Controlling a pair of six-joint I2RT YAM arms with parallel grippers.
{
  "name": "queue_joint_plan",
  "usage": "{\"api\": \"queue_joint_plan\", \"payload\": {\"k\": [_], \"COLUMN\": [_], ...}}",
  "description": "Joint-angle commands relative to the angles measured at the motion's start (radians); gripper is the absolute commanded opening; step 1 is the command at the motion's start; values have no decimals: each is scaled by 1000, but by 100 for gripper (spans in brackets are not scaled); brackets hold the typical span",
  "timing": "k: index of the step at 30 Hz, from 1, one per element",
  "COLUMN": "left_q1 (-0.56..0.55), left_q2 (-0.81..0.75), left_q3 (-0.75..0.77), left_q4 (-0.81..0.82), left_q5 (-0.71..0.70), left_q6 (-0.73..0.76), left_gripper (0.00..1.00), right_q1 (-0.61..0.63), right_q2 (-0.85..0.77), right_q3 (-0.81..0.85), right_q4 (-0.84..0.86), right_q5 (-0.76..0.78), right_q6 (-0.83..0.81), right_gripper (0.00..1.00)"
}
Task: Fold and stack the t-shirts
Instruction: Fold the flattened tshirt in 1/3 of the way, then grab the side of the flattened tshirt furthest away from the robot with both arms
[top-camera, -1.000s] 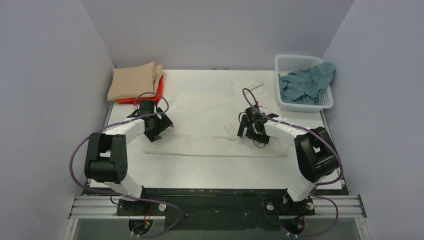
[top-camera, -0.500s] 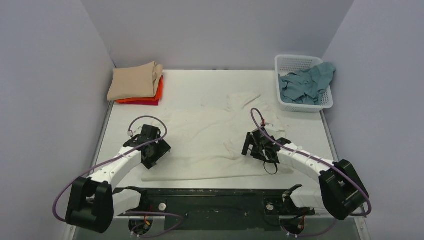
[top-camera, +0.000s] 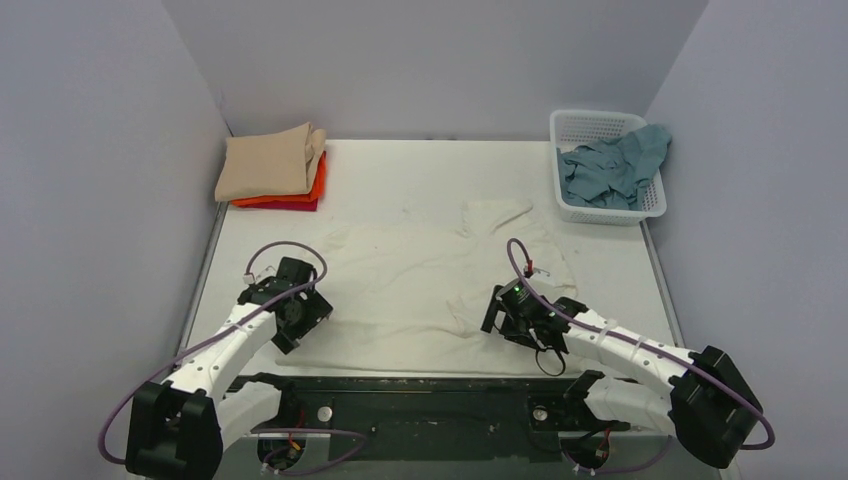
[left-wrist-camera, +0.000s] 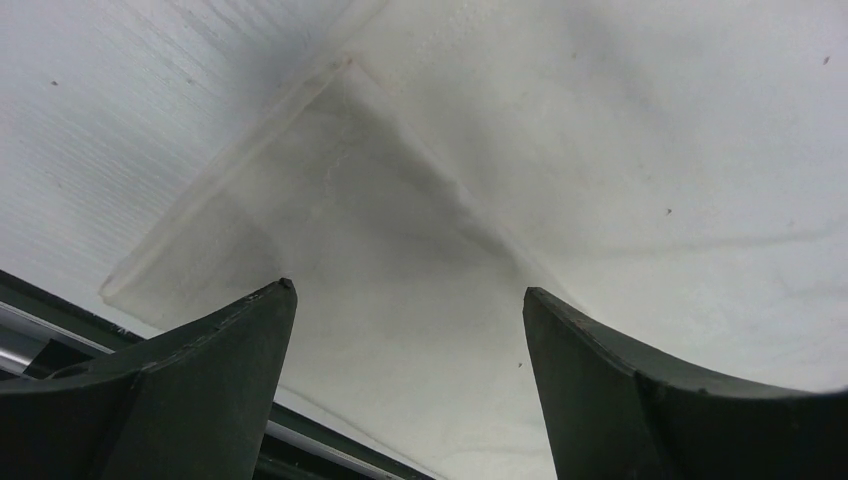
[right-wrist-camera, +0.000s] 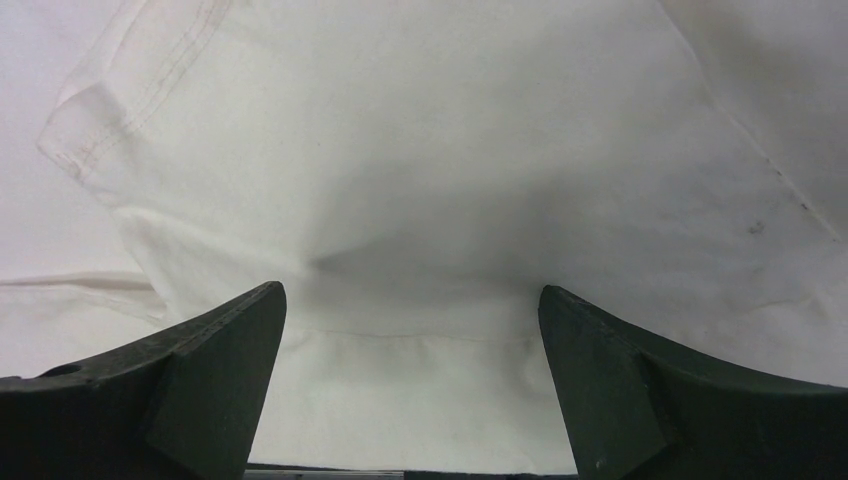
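Observation:
A large cream-white t-shirt (top-camera: 410, 280) lies spread and wrinkled across the near half of the table. Its near hem runs along the table's front edge. My left gripper (top-camera: 300, 320) stands open over the shirt's near left corner (left-wrist-camera: 400, 200), with cloth lying under and between the fingers (left-wrist-camera: 230, 350). My right gripper (top-camera: 515, 320) stands open over the near right hem (right-wrist-camera: 430, 150), just as wide. A tan t-shirt (top-camera: 268, 162) lies folded on top of orange (top-camera: 318, 178) and red (top-camera: 290, 204) ones at the back left. A teal-blue t-shirt (top-camera: 610, 168) hangs crumpled out of the basket.
The white lattice basket (top-camera: 590, 117) stands at the back right corner. Bare white table (top-camera: 400, 170) shows behind the cream shirt. A dark metal rail (top-camera: 420, 385) runs along the front edge below both grippers. Grey walls close in three sides.
Both arms have drawn back toward the front edge, and the cream shirt has slid nearer with them, its hem now at the table's front. Both jaws have stayed wide.

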Motion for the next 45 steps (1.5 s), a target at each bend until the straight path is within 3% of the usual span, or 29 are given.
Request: {"api": "queue_joint_plan", "payload": {"k": [1, 5, 9, 13, 17, 25, 33, 40, 45], "left_q1": [-3, -3, -1, 7, 50, 124, 139, 139, 134], "left_q2": [-2, -32, -1, 156, 424, 804, 988, 1024, 1032], "left_q3": [124, 238, 345, 489, 662, 934, 1022, 964, 936], "left_q4": [-88, -147, -41, 61, 130, 191, 196, 192, 164], "left_q5": [-68, -123, -150, -143, -107, -3, 32, 38, 6], "left_q6": [3, 45, 123, 193, 267, 403, 473, 465, 461], "left_gripper": [95, 95, 95, 95, 95, 92, 84, 73, 61], "right_q1": [17, 15, -41, -184, -296, -415, -462, -474, -476], "right_q2": [-19, -29, -38, -6, 49, 298, 486, 558, 571], "right_q3": [38, 266, 395, 467, 519, 703, 813, 840, 840], "right_q4": [-188, -387, -438, -377, -265, -198, -166, -157, -153], "right_q5": [99, 287, 385, 345, 264, 117, 33, 8, 7], "right_q6": [40, -51, -138, -213, -279, -376, -415, -423, -424], "right_gripper": [95, 99, 100, 100, 100, 100, 100, 99, 99]}}
